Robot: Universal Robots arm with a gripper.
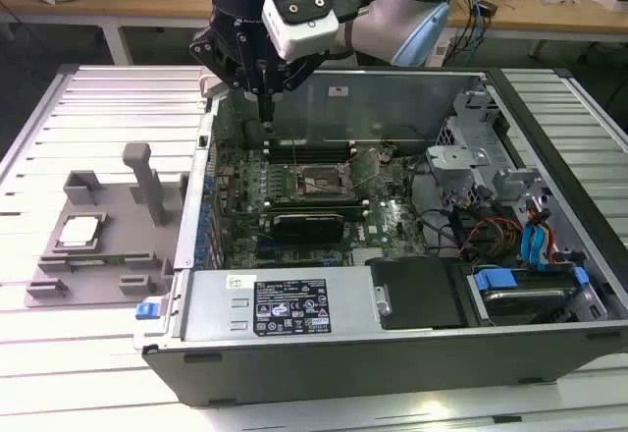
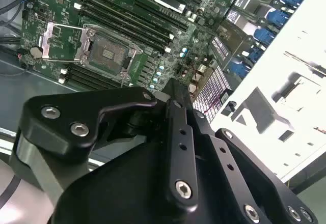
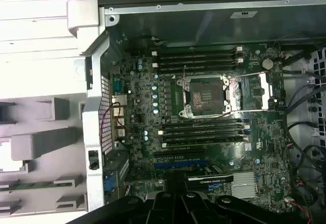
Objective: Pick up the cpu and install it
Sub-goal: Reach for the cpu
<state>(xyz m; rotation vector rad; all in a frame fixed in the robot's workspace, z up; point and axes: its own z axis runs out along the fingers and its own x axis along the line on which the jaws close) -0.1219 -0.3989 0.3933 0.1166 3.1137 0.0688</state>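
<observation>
The cpu [image 1: 80, 231], a small silver square chip, lies on the grey fixture plate [image 1: 98, 275] at the exterior view's left, outside the computer case. My gripper [image 1: 267, 106] hangs over the case's far left corner, above the motherboard, with its fingers together and nothing between them. It stands well apart from the cpu. The socket [image 1: 319, 183] sits in the middle of the board with its metal cover swung open. Both wrist views show the bare socket [image 2: 107, 53] [image 3: 204, 95], with my gripper [image 3: 173, 199] away from it toward the case's side wall.
The open computer case [image 1: 392, 344] lies on a slatted white table [image 1: 59, 108]. Memory slots [image 3: 198, 58] flank the socket, and a graphics card [image 1: 306, 222] lies beside it. Cables and blue drive bays [image 1: 535, 241] fill the exterior view's right. An upright post [image 1: 147, 182] rises from the fixture.
</observation>
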